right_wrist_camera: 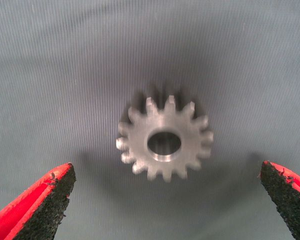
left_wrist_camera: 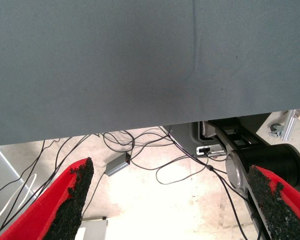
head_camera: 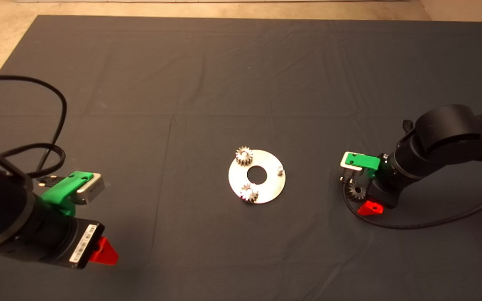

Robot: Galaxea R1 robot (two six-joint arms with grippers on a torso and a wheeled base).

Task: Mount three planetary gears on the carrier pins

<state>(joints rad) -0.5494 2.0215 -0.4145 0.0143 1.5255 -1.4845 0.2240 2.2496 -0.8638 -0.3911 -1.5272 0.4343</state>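
The right gripper hovers wide open and empty right above the last gear, lying flat on the mat well right of the disc; one pin is bare. The left gripper waits open, far off.

A dark mat covers the table, with cables and a small grey box on the pale floor beyond.

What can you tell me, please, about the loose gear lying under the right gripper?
The loose gear is a small spur gear of dull grey metal with a round centre bore. It lies flat on the dark mat, right of the disc, off any pin. The right gripper hangs over it, fingers open on either side, not touching.
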